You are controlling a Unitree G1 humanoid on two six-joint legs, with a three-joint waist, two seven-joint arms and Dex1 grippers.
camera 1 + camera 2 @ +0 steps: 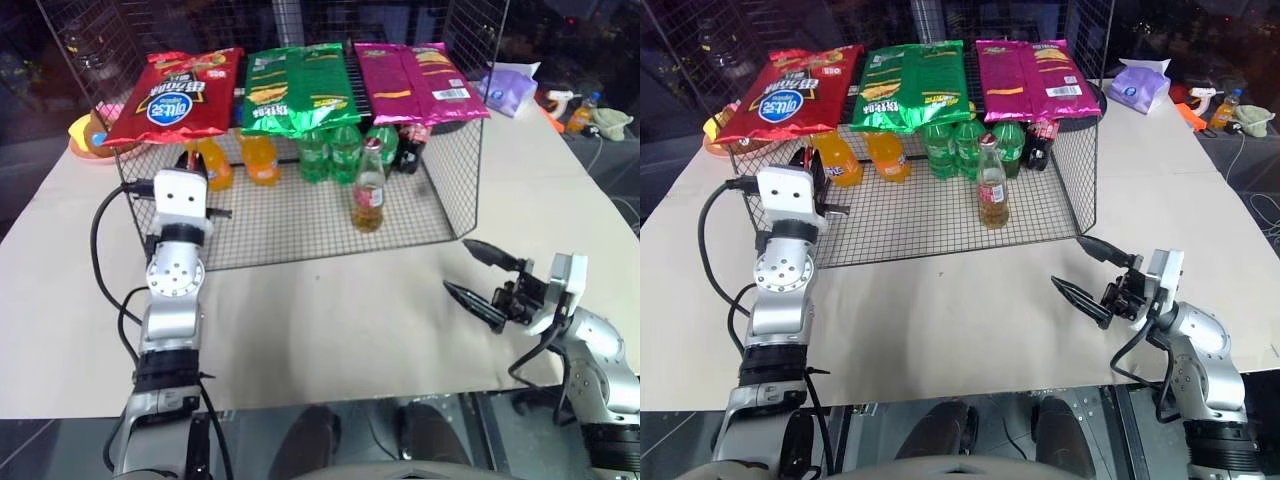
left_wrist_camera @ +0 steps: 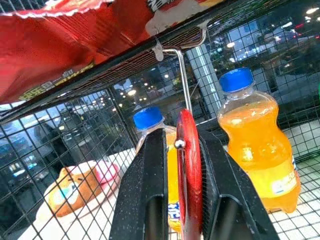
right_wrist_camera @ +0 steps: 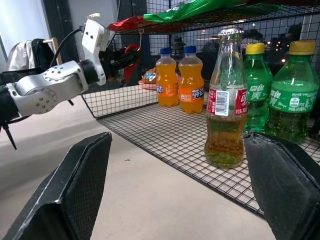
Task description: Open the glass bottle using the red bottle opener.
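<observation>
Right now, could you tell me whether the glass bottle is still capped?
Capped, and upright. The glass bottle stands on the wire rack with its cap on the neck; no fingers touch it.

Silver-jointed arms, white wrist housings, looping black cables, textured black pincer fingers [image 3: 75, 195].

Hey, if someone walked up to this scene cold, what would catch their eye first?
Probably the three bright snack bags, red, green and magenta, lying across the top of the wire rack. Next, the glass bottle standing alone at the front of the rack's lower shelf, ahead of the orange and green soda bottles. Then the left gripper, shut on the red bottle opener hanging under the rack's upper shelf, and the right gripper open, apart from the bottle.
</observation>
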